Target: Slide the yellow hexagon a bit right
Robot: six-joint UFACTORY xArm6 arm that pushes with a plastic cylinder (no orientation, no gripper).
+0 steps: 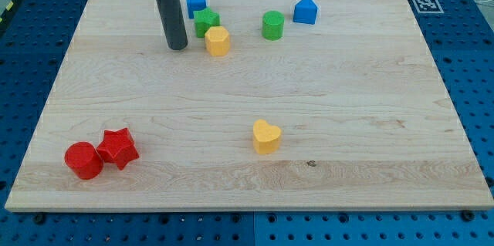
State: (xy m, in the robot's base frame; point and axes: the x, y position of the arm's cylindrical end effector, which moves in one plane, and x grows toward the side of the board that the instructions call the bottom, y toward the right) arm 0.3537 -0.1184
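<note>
The arm carries no gripper, so nothing is held or clamped: it ends in a dark rod, and my tip rests on the desk near the view's top, left of centre. My tip touches no block. The yellow hexagon sits just to the view's right of my tip, with a narrow strip of bare wood between them. A green block, its shape hard to make out, stands right behind the hexagon toward the view's top, touching or nearly touching it. A blue cube lies just above that green block.

Farther to the view's right stand a green cylinder and then a blue house-shaped block. A yellow heart lies well apart, toward the view's bottom. At the bottom left, a red cylinder and a red star sit side by side, touching.
</note>
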